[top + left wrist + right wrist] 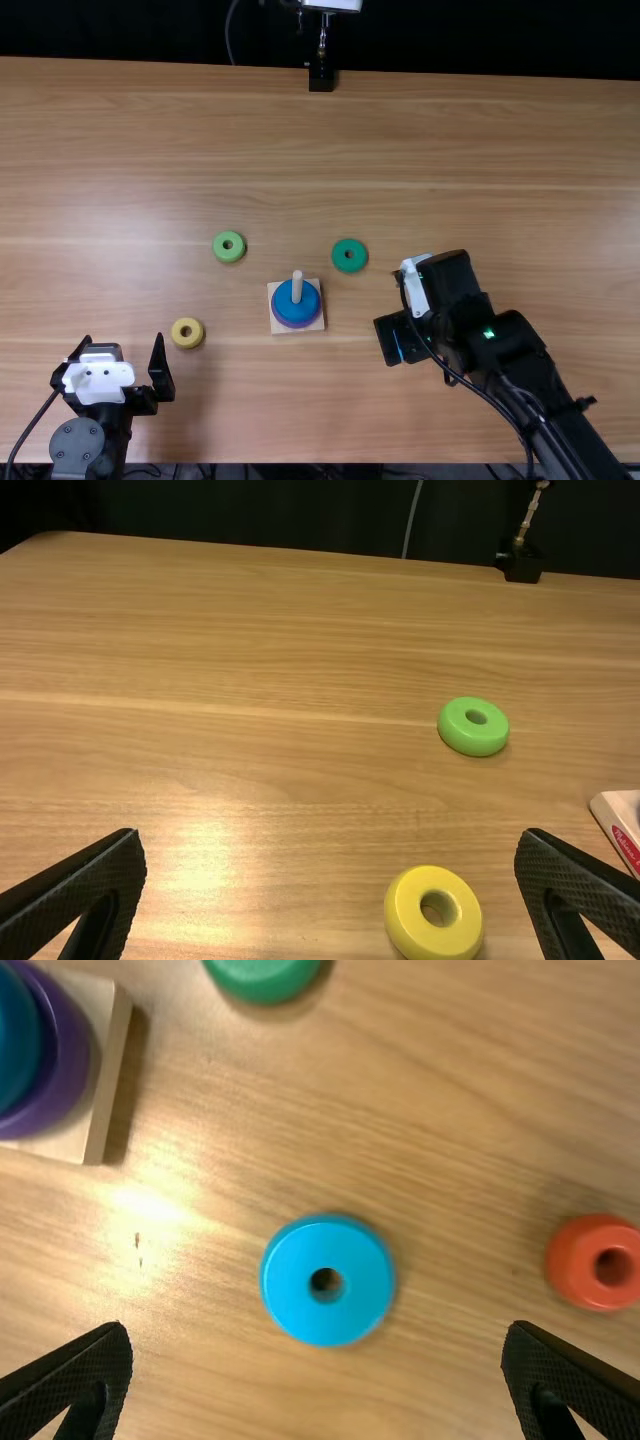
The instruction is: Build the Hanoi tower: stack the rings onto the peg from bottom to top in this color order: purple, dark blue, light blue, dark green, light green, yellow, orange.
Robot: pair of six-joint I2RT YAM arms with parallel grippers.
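My left gripper (122, 368) is at the lower left of the top view, left of the yellow ring (188, 333); its fingers stand apart in the left wrist view, where the gripper (328, 890) holds nothing. Purple (297, 322) and dark blue (290, 305) rings sit on the wooden peg (297, 287). Light green (229, 246) and dark green (350, 255) rings lie beyond the base. My right gripper (392, 341) hovers right of the base. In the right wrist view, that open gripper (316, 1375) is over the table near the light blue ring (327, 1280); an orange ring (600, 1262) lies beside it.
The square wooden base (284, 328) stands near the middle of the table (450, 150). A black stand (321, 76) is at the table's far edge. A cable runs along the right arm.
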